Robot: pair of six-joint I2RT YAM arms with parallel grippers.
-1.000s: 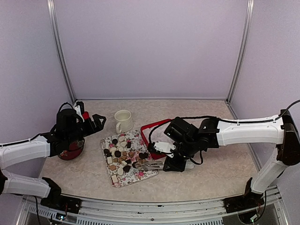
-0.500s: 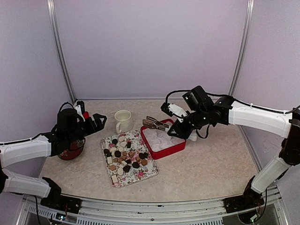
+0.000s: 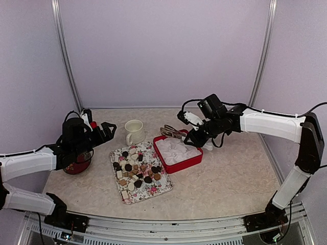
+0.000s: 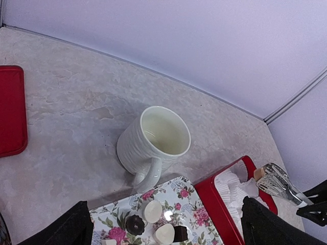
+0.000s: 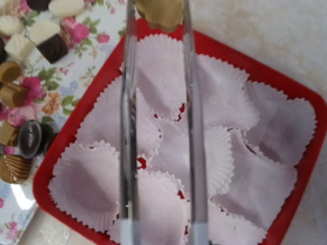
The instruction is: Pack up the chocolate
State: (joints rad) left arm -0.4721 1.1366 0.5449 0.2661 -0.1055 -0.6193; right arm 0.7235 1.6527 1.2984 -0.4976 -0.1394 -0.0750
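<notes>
Moved since a second ago: your right arm, then low over the floral tray at frame centre, now stands raised right of centre, above the far rim of the red box. Left arm: position unchanged.

Top view
- Right end effector (image 3: 193, 133): closed on metal tongs (image 3: 172, 132), which point toward frame left, tips over the box's upper left corner.
- Left end effector (image 3: 104, 131): jaws fully apart, gripping nothing, at frame left, near the cream mug (image 3: 134, 131).
- Chocolates (image 3: 134, 171): dark, tan and cream pieces spread over the tray (image 3: 161, 189), lower centre of the worktop (image 3: 230, 178).
- Red box (image 3: 186, 165): just beside the tray, to its upper right, filled with white paper liners (image 3: 176, 150).

Left wrist view
- Fingers (image 4: 64, 229): dark shapes at both lower corners, wide apart.
- Mug (image 4: 153, 140): upright, centre, handle toward the tray (image 4: 191, 206).
- Chocolates (image 4: 153, 210): a few on the tray corner, bottom centre.
- Box (image 4: 214, 199): lower right. The tongs (image 4: 280, 184) are at the right edge, with a tan piece (image 4: 259, 173) at their tips.
- Red flat item (image 4: 10, 109): left edge, on the worktop.

Right wrist view
- Tongs (image 5: 193, 132): two arms run up mid-frame, pinching the tan piece (image 5: 158, 11) at top centre, over the box's upper rim.
- Liners (image 5: 225, 97): crinkled, packed edge to edge inside the box (image 5: 97, 89).
- Chocolates (image 5: 51, 48): on the tray (image 5: 76, 66), upper left and left edge.
</notes>
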